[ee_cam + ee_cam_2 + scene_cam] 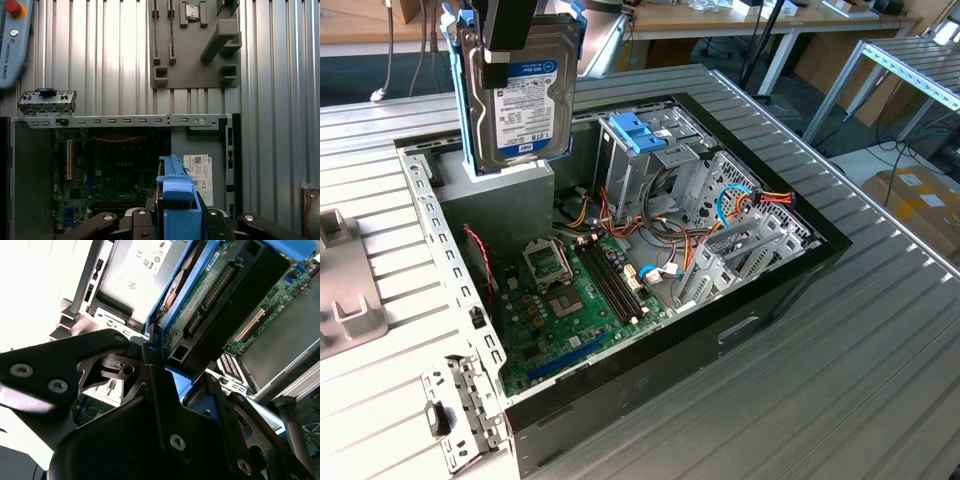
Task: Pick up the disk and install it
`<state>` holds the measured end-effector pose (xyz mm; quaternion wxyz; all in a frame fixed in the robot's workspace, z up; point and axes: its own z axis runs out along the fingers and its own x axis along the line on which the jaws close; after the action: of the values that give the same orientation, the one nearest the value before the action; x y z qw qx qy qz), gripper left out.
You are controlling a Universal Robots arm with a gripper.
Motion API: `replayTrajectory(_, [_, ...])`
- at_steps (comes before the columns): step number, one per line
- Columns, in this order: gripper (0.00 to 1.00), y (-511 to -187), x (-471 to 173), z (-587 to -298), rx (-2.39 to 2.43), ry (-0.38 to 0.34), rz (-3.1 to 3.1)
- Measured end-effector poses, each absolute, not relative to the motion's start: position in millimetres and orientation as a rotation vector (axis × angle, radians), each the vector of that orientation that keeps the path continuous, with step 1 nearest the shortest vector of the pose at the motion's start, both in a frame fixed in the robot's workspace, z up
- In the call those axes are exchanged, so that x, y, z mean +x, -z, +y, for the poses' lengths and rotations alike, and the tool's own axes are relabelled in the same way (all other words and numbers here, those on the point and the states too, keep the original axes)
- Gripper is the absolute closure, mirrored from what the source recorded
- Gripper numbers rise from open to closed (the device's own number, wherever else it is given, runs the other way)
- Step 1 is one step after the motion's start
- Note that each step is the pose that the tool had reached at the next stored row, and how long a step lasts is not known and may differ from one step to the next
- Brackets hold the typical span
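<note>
Exterior view, upper left of frame: gripper (510,40) clenched on the disk (520,100). Disk hangs upright, label toward camera, above the grey power-supply box (505,195) inside the open computer case (770,300). Metal drive cage (655,165) stands near, toward the exterior view's right.

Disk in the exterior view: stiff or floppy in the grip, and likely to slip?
Probably stiff: the disk is a metal slab and hangs upright from the pincer without sagging. Likely heavy for its size. The smooth blue plastic rails could slip or flex a little.
</note>
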<state>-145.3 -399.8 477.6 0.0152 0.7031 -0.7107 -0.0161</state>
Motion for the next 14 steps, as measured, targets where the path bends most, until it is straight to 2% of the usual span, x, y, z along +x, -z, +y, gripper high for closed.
replayTrajectory(14, [0.63,-476.0,-132.2,-404.2,2.187,0.048,-2.21])
